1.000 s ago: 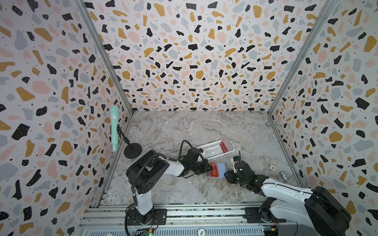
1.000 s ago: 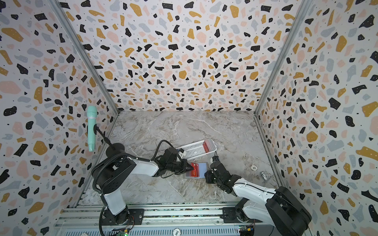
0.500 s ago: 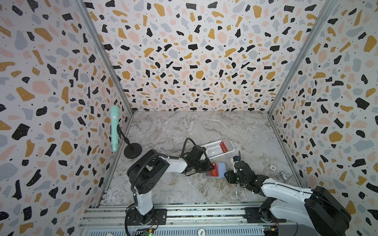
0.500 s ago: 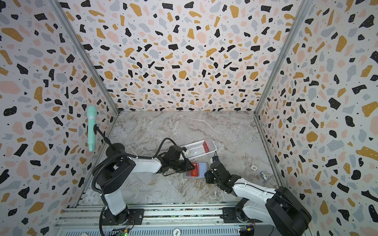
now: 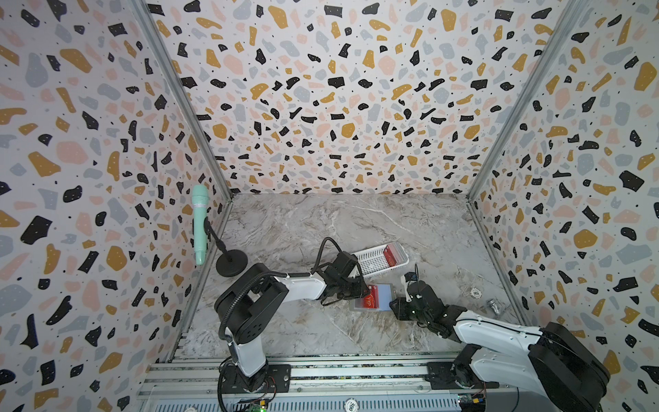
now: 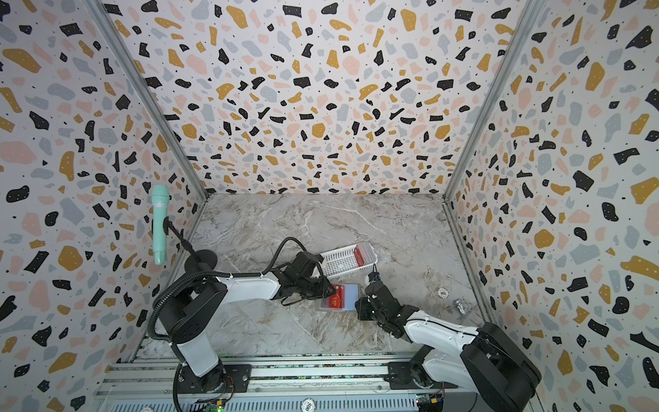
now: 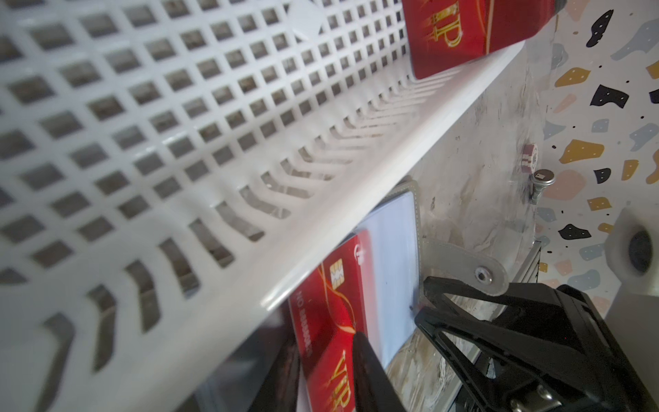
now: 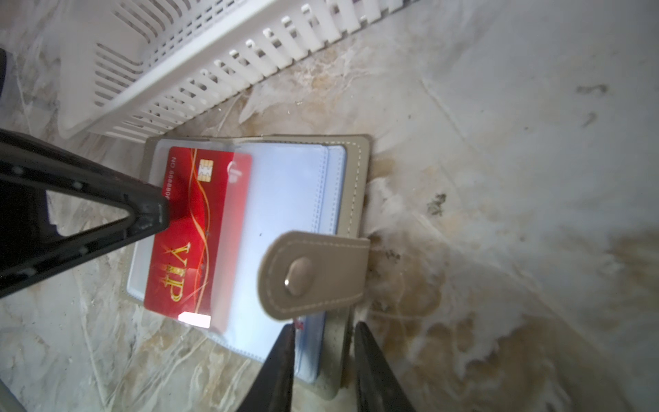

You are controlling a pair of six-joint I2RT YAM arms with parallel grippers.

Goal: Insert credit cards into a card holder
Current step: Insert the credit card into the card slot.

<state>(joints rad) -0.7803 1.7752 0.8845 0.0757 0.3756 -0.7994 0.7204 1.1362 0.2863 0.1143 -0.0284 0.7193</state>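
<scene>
The grey card holder (image 8: 353, 185) lies open on the marble, light blue inside, its snap tab (image 8: 313, 274) folded over. A red VIP credit card (image 8: 199, 232) sits partly inside a clear sleeve. My left gripper (image 7: 321, 356) is open, its fingers (image 8: 142, 210) on either side of the card's outer edge. My right gripper (image 8: 324, 342) is shut on the card holder's near edge, cover and sleeves between the fingers. Both top views show the card (image 5: 371, 298) (image 6: 335, 299) between the left gripper (image 5: 362, 290) and the right gripper (image 5: 396, 305). More red cards (image 5: 390, 254) stand in the basket.
The white perforated basket (image 5: 371, 262) lies tilted just behind the card holder, close over the left wrist. A mint microphone (image 5: 199, 224) on a black stand (image 5: 231, 262) is by the left wall. A poker chip (image 5: 475, 293) and a small metal piece (image 5: 493, 306) lie at the right.
The left gripper's fingers have parted from a shut hold on the card, and the arm has shifted slightly right toward the card holder. The right arm has not moved.
</scene>
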